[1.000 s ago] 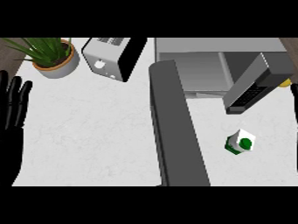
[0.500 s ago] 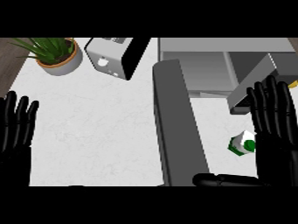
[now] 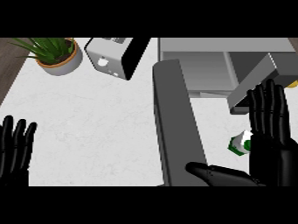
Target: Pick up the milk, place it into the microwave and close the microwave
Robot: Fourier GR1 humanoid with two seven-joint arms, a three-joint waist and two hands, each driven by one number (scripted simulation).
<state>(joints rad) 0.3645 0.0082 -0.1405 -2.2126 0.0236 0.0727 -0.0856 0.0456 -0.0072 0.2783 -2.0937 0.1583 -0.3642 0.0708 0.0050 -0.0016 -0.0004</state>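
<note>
One hand near: right hand, fingers straight, thumb spread, holding nothing | milk carton on counter just left of its palm, partly hidden | microwave open beyond | left hand resting open, well apart.

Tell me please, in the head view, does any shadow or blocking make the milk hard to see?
Head view: light is even, no glare; the right hand covers part of the milk, leaving its left side visible.
</note>
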